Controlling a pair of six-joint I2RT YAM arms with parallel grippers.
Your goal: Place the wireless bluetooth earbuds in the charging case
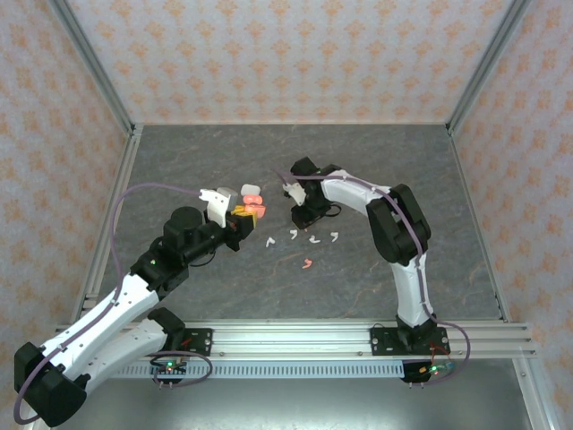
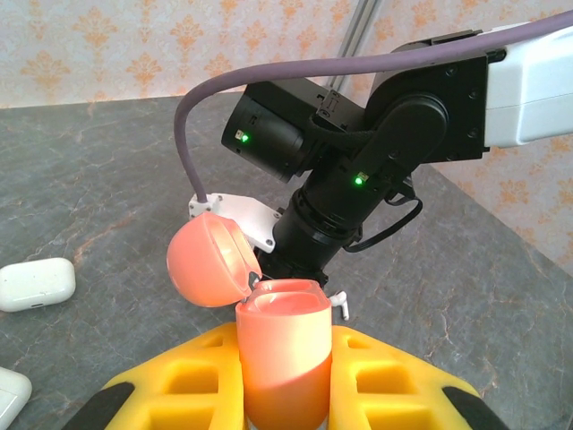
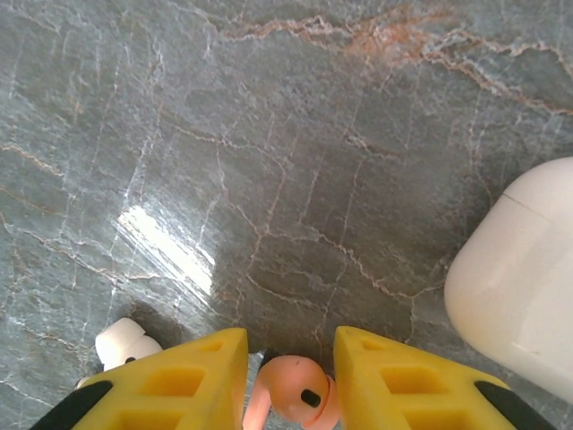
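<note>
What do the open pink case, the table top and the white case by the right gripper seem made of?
The pink case: probably plastic, smooth and satin, with soft highlights. The table top: grey veined stone look, slightly glossy by the glare patch; real stone or laminate, cannot tell. The white case: likely smooth hard plastic, with a thin lid seam.

Left arm (image 1: pixel 112 313): stretched forward and rightward.
Left jaws: clamped on salmon-pink rounded plastic case (image 2: pixel 282 358).
Right arm (image 1: pixel 398 228): elbow folded, wrist reaching leftward.
Right jaws: closing around salmon-pink plastic earbud (image 3: pixel 291 390).
</note>
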